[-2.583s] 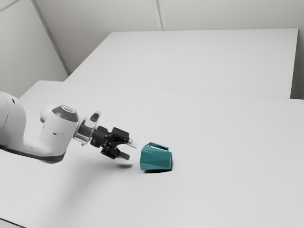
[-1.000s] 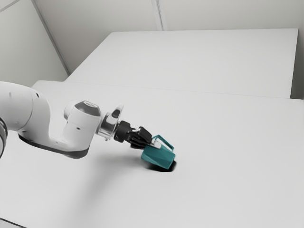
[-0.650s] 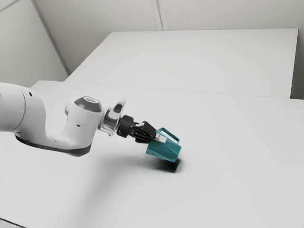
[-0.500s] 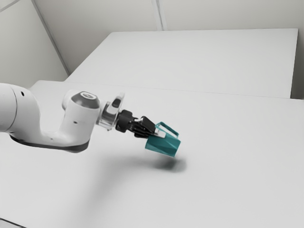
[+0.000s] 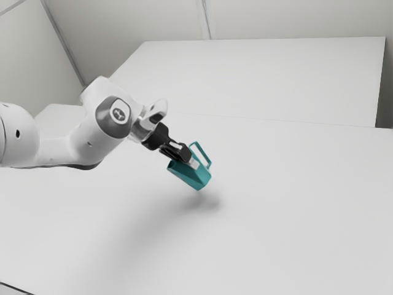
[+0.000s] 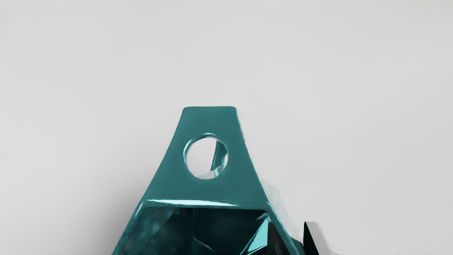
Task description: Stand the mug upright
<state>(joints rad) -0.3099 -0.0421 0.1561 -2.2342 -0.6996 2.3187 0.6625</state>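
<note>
The mug (image 6: 207,191) looks smooth and glossy, the table (image 5: 295,215) smooth and matt, and the arm (image 5: 83,144) at the exterior view's left smooth and plastic-like.

The arm (image 5: 92,141) wore smooth white, rounded casings with small dark oval marks (image 5: 18,134), a grey joint cap (image 5: 105,125) around a pale round badge (image 5: 119,114), a silvery wrist collar (image 5: 142,131) and a black, pale-tipped tool (image 5: 191,163).

The mug (image 5: 195,178) is over the table (image 5: 276,215), in the gripper (image 5: 190,161), one finger (image 6: 276,241) inside it, the other (image 6: 314,239) outside. Behind the table is a wall (image 5: 295,18).
</note>
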